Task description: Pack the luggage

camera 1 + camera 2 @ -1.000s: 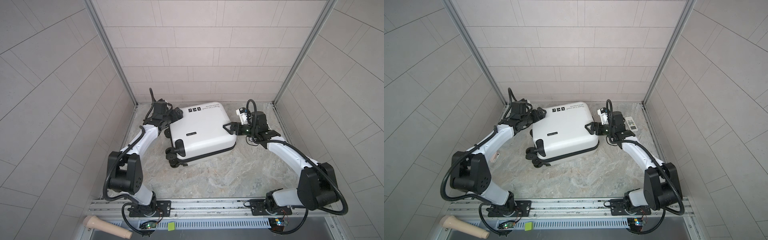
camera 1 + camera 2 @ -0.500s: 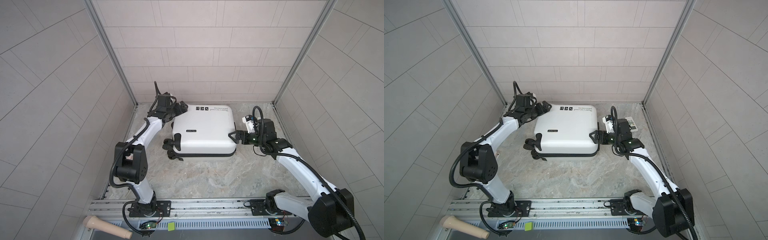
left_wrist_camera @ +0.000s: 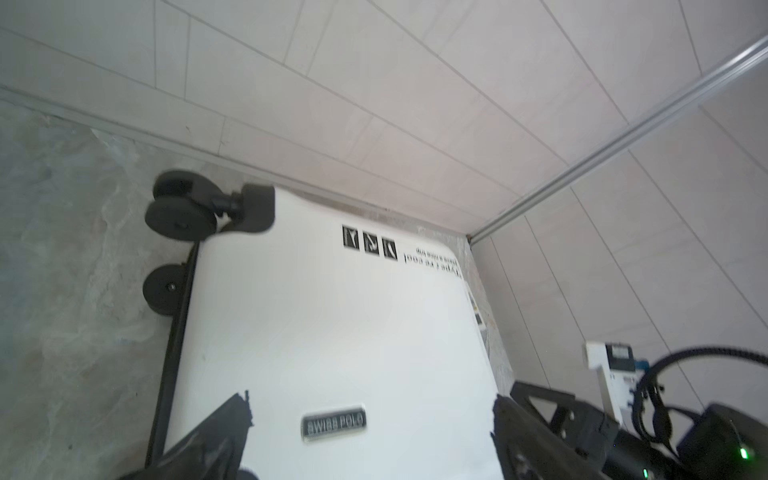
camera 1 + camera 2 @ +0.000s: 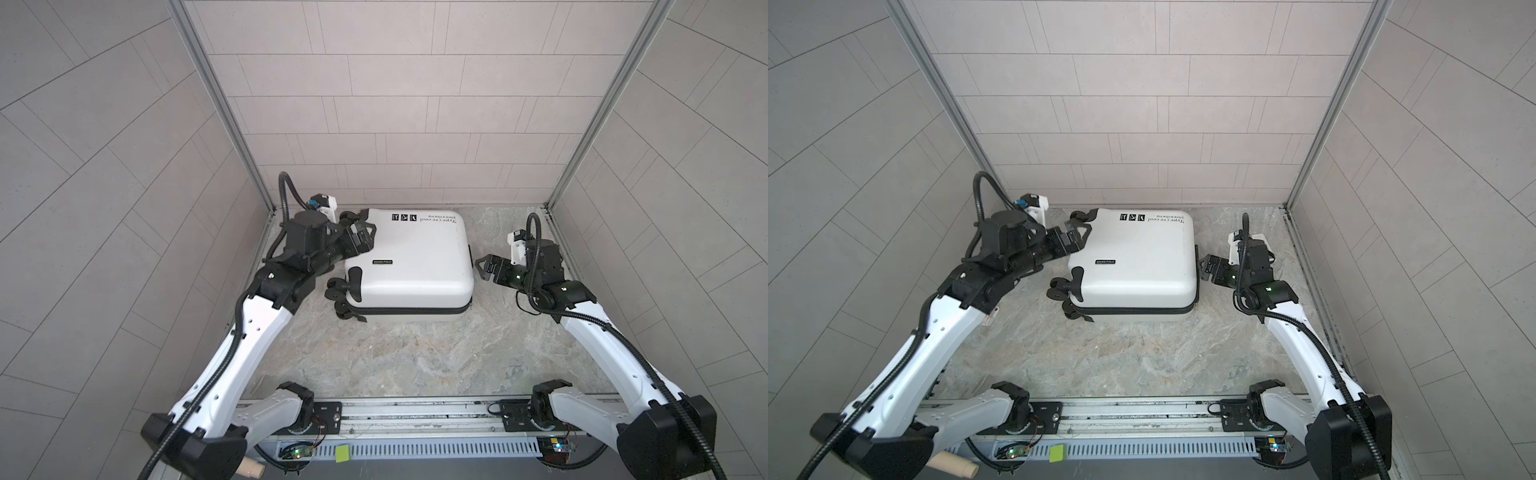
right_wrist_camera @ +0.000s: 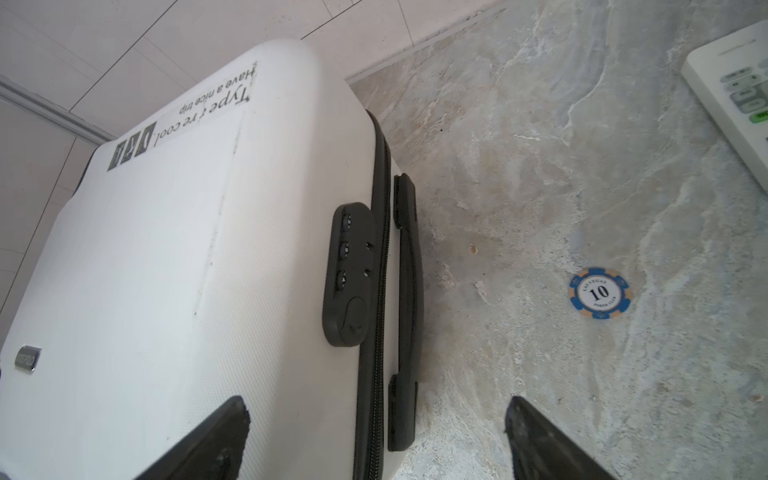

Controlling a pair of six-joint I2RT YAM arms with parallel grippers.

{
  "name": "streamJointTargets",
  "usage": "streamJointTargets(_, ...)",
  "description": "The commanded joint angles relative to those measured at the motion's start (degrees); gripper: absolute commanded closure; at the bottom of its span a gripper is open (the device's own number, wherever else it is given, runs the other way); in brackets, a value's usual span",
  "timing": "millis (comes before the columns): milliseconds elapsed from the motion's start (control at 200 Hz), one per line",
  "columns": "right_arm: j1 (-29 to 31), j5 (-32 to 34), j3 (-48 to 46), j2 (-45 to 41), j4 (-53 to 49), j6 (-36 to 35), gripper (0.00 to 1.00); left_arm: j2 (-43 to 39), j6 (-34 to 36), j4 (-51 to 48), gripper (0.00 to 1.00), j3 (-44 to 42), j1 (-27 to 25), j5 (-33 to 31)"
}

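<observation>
Bright, even, soft-shadowed light; top views bend at their edges, and wrist views look slightly blurred.

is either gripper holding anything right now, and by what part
Nothing is held; left gripper and right gripper both stand open by the luggage.

**Enclosure and work surface.** We see three walls of pale grey-beige oblong tiles: the back wall (image 4: 395,104) in staggered level courses, the left wall (image 4: 104,187) and right wall (image 4: 685,187) with slanting joints. An aluminium post (image 4: 226,112) stands at each back corner. The bench (image 4: 395,357) is matt grey marbled stone, lit evenly with soft shadows. Along its front edge run a metal rail (image 4: 415,409) and a slotted white grille (image 4: 436,449).
</observation>
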Motion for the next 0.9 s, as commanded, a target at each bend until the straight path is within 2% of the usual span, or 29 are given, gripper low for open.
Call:
streamJointTargets(0, -3.46, 1.21, 1.06, 3.81, 1.92, 3.25, 0.03, -5.08, -4.74, -6.23, 0.03, -4.17, -6.13, -7.79)
streamJointTargets(145, -8.39, -6.53, 3.49, 15.49, 5.03, 7.18, 0.08, -9.46, -11.3, -7.43, 0.03, -8.75, -14.86, -13.04)
streamJointTargets(280, -8.43, -12.32, 7.37, 26.34, 7.0, 7.86, 0.16, -9.43, -17.24, -7.66, 0.03, -11.77, -22.0, -14.95)
streamJointTargets(425, -7.8, -13.78, 8.37, 30.83, 10.38, 8.76, 0.22, -9.12, -21.47, -4.33, 0.03, -15.8, -30.49, -20.82)
streamJointTargets(585, -7.19, -15.08, 10.1, 34.68, 11.79, 9.3, 0.29, -8.59, -23.03, -2.97, 0.03, -18.16, -31.44, -21.38)
streamJointTargets(811, -5.59, -15.88, 10.51, 37.87, 14.06, 10.02, 0.31, -9.62, -23.59, 0.96, 0.03, -22.16, -31.46, -24.89)
streamJointTargets(891, -5.09, -16.08, 10.4, 39.09, 14.65, 10.36, 0.35, -10.62, -23.75, 2.47, 0.02, -23.95, -31.28, -26.77)
